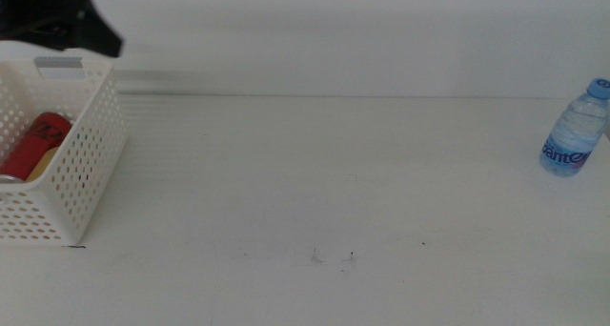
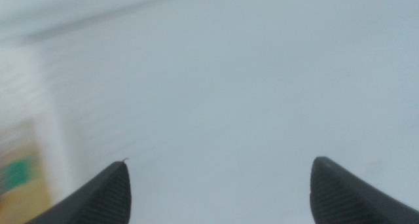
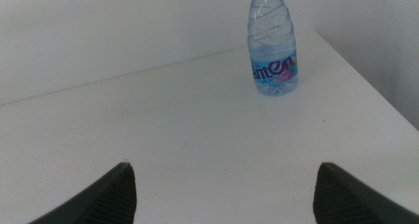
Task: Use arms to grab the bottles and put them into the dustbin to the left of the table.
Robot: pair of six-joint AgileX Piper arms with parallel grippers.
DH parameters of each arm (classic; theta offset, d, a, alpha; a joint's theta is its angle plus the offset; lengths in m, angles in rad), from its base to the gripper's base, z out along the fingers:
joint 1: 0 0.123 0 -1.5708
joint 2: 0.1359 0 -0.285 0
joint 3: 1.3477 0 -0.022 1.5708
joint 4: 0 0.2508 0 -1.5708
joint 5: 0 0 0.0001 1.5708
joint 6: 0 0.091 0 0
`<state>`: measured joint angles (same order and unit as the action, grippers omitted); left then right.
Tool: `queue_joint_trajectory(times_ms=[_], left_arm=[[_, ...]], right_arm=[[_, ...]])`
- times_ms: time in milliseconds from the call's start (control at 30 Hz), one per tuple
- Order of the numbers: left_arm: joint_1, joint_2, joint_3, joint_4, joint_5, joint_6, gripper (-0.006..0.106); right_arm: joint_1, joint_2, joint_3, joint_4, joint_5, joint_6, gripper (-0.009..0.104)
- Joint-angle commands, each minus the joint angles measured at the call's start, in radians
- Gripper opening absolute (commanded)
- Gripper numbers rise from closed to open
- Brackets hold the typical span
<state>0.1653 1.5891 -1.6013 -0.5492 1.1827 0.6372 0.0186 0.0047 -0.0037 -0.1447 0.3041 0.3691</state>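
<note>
1. Middle view: one water bottle [image 1: 576,131] stands upright at the far right edge of the desk [image 1: 324,183], well apart from the dustbin [image 1: 81,173] at the left edge. The step in hand, as I judge it, is fetching this last bottle.
2. The left gripper [image 1: 67,26] shows as a dark, blurred shape above the dustbin's far rim; its wrist view shows the two jaws set wide with nothing between them.
3. The right gripper [image 3: 222,191] is out of the middle view; its wrist view shows wide jaws, empty, with the water bottle [image 3: 273,44] ahead and off to one side of the gap.
4. To do the step well, the right gripper should line its gap up with the bottle, approach low and level, and close on the labelled body rather than the neck. The thin plastic will likely give, so a firm but gentle squeeze suits it.
5. The bottle stands close to the desk's edge, so a sideways nudge could tip it off.
6. Count: one water bottle on the desk; one dustbin; inside it one red can [image 1: 33,145] and a sliver of something yellow beside it, too hidden to name.
</note>
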Motion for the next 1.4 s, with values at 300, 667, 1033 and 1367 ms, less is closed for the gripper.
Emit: queue_joint_trajectory(times_ms=[300,667,1033,1367], left_arm=[[-0.252,-0.595,0.546,-0.185,-0.394,0.043,0.094],[-0.372,-0.849,0.591,0.029,-0.349,-0.15,0.094],[-0.459,-0.868,0.593,0.071,-0.343,-0.272,0.094],[-0.455,-0.868,0.593,0.071,-0.378,-0.269,0.094]], right_arm=[[-0.009,-0.005,0.004,-0.01,-0.013,-0.003,0.09],[-0.009,-0.005,0.004,-0.01,-0.013,-0.003,0.09],[-0.009,-0.005,0.004,-0.01,-0.013,-0.003,0.09],[-0.009,-0.005,0.004,-0.01,-0.013,-0.003,0.09]])
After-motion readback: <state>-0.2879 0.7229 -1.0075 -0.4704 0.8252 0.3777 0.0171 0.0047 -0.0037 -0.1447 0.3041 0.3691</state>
